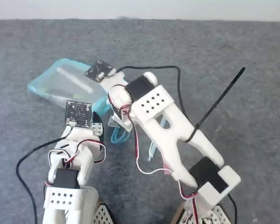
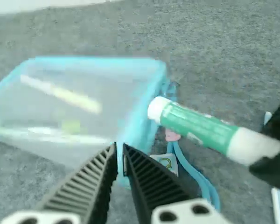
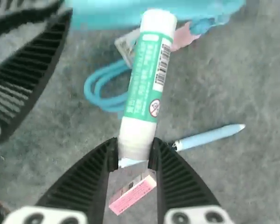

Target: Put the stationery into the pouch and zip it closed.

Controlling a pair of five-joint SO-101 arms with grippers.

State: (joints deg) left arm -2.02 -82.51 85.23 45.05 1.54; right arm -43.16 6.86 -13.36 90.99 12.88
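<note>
Holding: the right gripper [image 3: 133, 150] is clamped on the white butt of the one glue stick [image 3: 147, 74]. The green barrel points away toward the pouch [image 2: 79, 116].
Grippers: two, one on each arm.
Right arm pose: stretched on a slant across the grey table [image 1: 242, 42], with its wrist low over the loose things.
Eraser count: one pink eraser [image 3: 133, 192], flat on the table beneath the right gripper.
Pen count: one pale blue pen [image 3: 207, 136], lying beside that gripper and apart from the eraser.
Cord count: one blue cord [image 3: 102, 91], looped on the table under the glue stick and just short of the pouch.
Glue stick tip: the white cap end sits right at the pouch's end edge.
Left gripper state: the left gripper [image 2: 120, 148] has its jaws drawn to a thin slit, nipping the pouch's near rim.
Left arm pose: folded short and upright, with its wrist over the pouch's near corner.
Pouch count: one, clear with teal edging, lying flat and farthest out. It holds a pale stick and something green, too blurred to count.
</note>
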